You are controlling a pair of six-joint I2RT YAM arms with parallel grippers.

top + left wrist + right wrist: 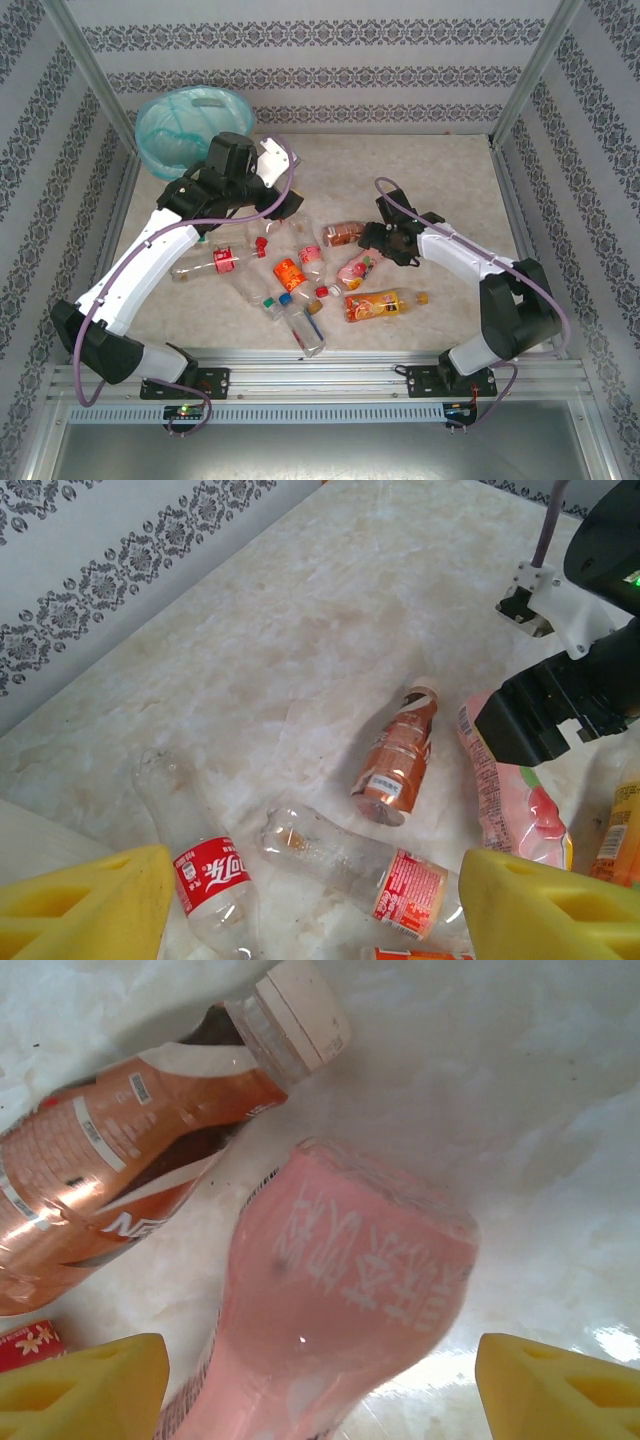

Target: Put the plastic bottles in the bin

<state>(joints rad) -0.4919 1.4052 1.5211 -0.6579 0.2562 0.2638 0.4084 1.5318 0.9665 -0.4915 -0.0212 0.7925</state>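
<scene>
plastic bottles [289,273] lie scattered in the middle of the surface [440,170], none gripped; bin [160,110] sits at the far left corner.
right gripper [320,1360] has its fingers spread either side of the pink bottle [340,1300], not pinching it. the brown-label bottle [120,1160] lies just beside it, maybe touching, so closing could clip or drag it, or the slick round body could squirt out. left gripper [315,880] has its fingers spread too, empty, above the cola bottle [205,870] and the clear red-label bottle [360,865]; it is too high to catch either. both arms crowd one pile, so there's a clash risk. the bin is well apart from the right arm, so a weak grip likely drops the bottle on the way.
</scene>
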